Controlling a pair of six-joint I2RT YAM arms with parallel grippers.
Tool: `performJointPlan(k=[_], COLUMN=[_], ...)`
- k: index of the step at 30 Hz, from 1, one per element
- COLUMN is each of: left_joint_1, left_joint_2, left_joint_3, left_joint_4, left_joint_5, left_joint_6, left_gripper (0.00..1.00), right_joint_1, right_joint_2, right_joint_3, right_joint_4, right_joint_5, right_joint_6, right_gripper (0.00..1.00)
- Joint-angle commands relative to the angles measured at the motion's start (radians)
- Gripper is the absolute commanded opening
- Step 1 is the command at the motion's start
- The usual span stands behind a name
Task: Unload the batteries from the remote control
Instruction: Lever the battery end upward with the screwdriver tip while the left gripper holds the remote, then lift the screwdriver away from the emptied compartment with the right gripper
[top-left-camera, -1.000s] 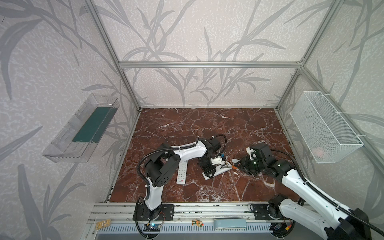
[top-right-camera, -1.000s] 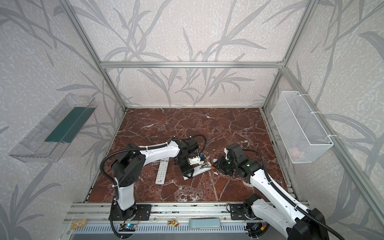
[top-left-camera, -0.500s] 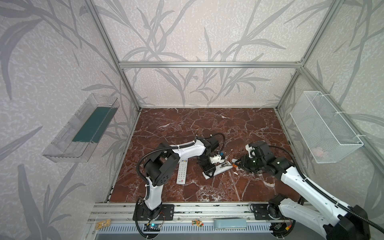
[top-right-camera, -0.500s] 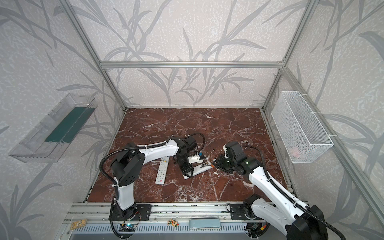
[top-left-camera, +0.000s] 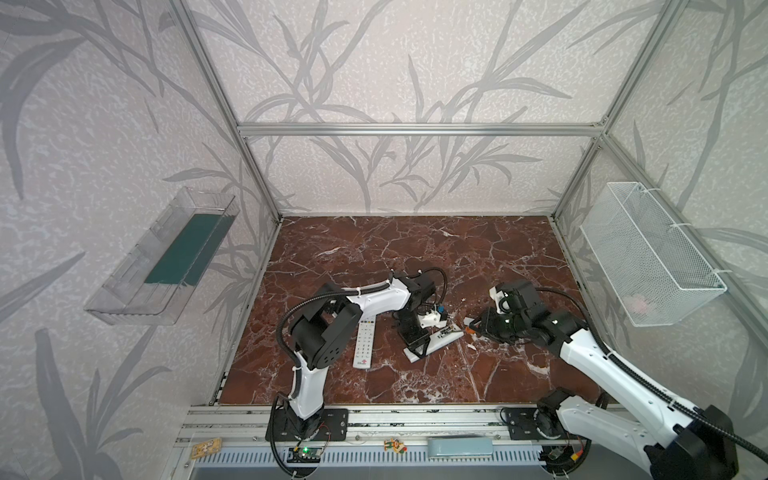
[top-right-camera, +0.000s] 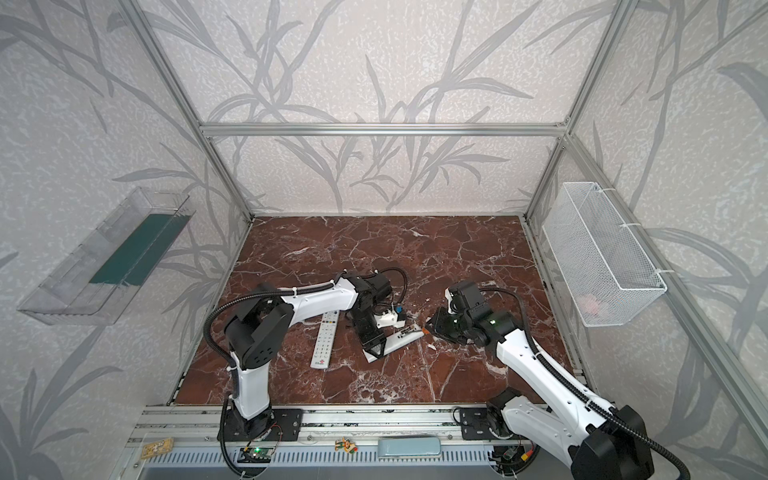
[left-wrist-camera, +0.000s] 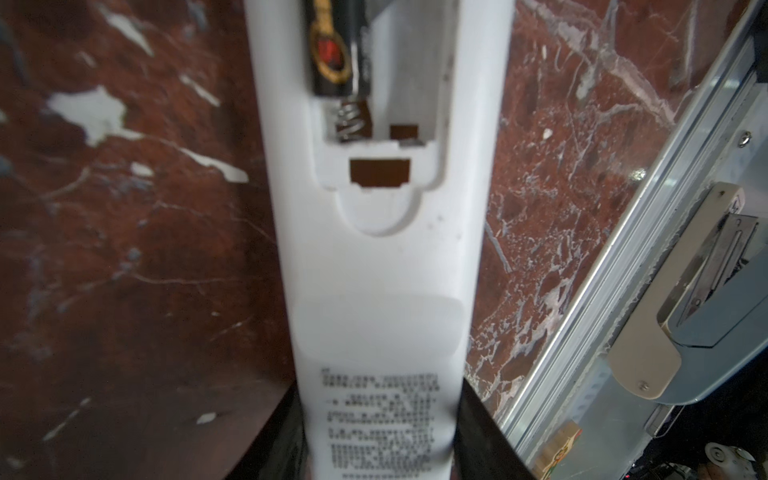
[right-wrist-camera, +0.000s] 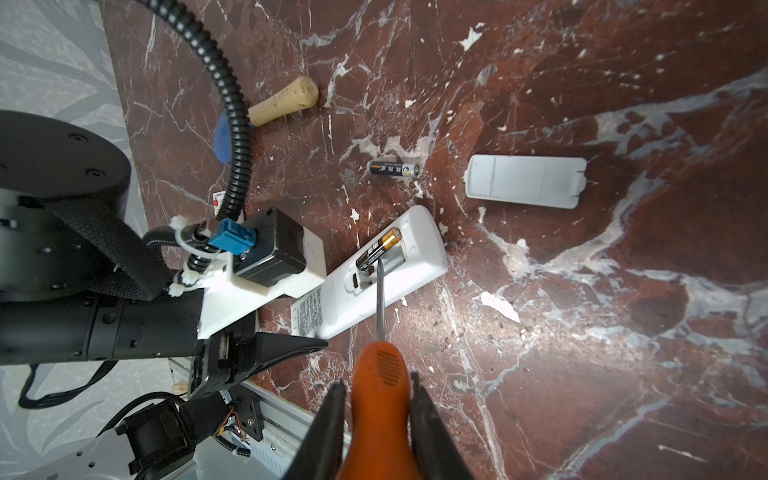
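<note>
- Over the past second the right arm has edged slightly toward the white remote, while the left arm has stayed where it was. The change is small.
- This puts the tip of the screwdriver at the open battery bay. It is touching or just beside the seated battery, at the end nearest the spring. We judge that the prying step is now at hand.
- The remote lies back-up on the red marble surface with its bay uncovered. The slot beside the seated battery is empty.
- A loose battery lies on the surface just past the remote's end, and the white cover rests near it. We judge this remote to be half unloaded, with one cell still to lift out.
- The left fingers are partly spread and clamp the two long sides of the remote at its printed-label end, pinning it in place.
- The right fingers are clenched tight on the screwdriver's orange handle, with the shaft pointing into the bay.
- In both top views a second remote lies buttons-up beside the left arm, with no fingers on it. We cannot tell whether it holds batteries.
</note>
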Motion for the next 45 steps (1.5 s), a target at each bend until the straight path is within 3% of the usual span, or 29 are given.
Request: performJointPlan(k=[1, 10, 26, 45], left_joint_1=[-0.003, 0.000, 0.004, -0.049], left_joint_2=[0.024, 0.066, 0.082, -0.036], left_joint_3=[0.024, 0.037, 0.043, -0.006], left_joint_4=[-0.074, -0.108, -0.113, -0.040], left_joint_5=[0.085, 0.138, 0.090, -0.159], left_joint_6=[0.049, 0.063, 0.055, 0.059], left_gripper=[0.00, 0.00, 0.00, 0.00], right_joint_1=[0.004, 0.004, 0.003, -0.010], right_joint_2=[0.003, -0.005, -0.034, -0.117], right_joint_3=[0.013, 0.019, 0.055, 0.086], right_joint_4=[0.046, 0.063, 0.020, -0.015], right_joint_5=[0.008, -0.011, -0.010, 0.032], right_joint_6=[-0.011, -0.013, -0.062, -0.103], right_gripper=[0.00, 0.00, 0.00, 0.00])
